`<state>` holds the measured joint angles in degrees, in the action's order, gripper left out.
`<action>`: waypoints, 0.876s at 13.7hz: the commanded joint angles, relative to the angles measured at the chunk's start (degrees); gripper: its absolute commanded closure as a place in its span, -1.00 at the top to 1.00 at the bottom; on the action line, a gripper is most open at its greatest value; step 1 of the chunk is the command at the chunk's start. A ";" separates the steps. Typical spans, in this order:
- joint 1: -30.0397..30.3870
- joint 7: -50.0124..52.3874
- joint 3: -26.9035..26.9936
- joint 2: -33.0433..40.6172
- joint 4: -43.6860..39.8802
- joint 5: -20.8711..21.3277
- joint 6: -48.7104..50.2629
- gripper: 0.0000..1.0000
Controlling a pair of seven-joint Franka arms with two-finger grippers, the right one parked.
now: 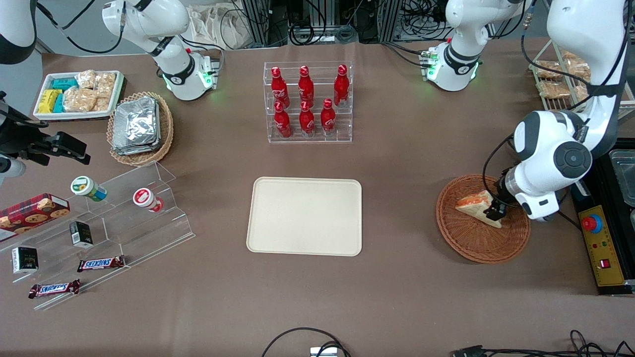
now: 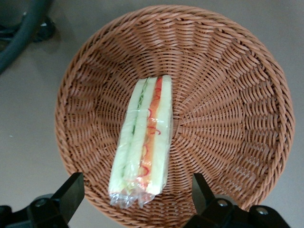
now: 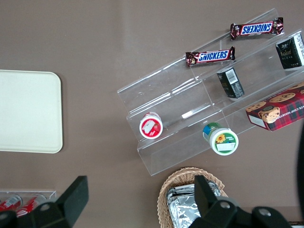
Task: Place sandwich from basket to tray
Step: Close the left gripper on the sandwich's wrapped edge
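1. Two chocolate bars (image 1: 101,263) at the lower left of the front view read "SNICKERS" in white lettering; the red bottles (image 1: 306,100) in the clear rack at upper centre carry a white script logo too small to read.
2. A red tartan box (image 1: 31,212) at the left edge pictures cookies; its lettering cannot be read.
3. The table (image 1: 397,163) is covered in plain brown, with cables along the upper and lower edges.
4. The sandwich (image 1: 477,206), wrapped in clear film, lies in the basket (image 1: 471,243) at the right of the front view, near the working arm's end.
5. The gripper (image 1: 496,212) hangs just over the sandwich, its fingers (image 2: 71,192) spread wide on either side of it, holding nothing.
6. The tray (image 1: 305,216) sits at centre, well apart from the basket.
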<state>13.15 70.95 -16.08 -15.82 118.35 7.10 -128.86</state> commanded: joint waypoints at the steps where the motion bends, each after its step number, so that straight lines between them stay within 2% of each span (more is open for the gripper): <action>1: 0.21 2.44 -0.27 -2.10 0.04 1.16 -2.44 1.00; 4: 0.21 2.53 -0.27 -3.24 -0.05 1.16 -2.62 0.91; 5: 0.21 2.53 -0.27 -3.51 -0.05 1.16 -2.88 0.72; 6: 0.21 2.53 -0.27 -3.51 -0.05 1.16 -2.97 0.28; 7: 0.30 2.53 -0.27 -3.51 -0.05 1.16 -2.89 -0.27; 9: 0.30 2.53 -0.27 -3.77 -0.14 1.16 -2.97 -0.97; 12: 0.21 2.53 -0.18 -3.51 -0.40 1.16 -2.89 -1.00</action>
<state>13.15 72.07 -16.08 -19.28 118.32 7.13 -131.14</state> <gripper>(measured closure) 0.617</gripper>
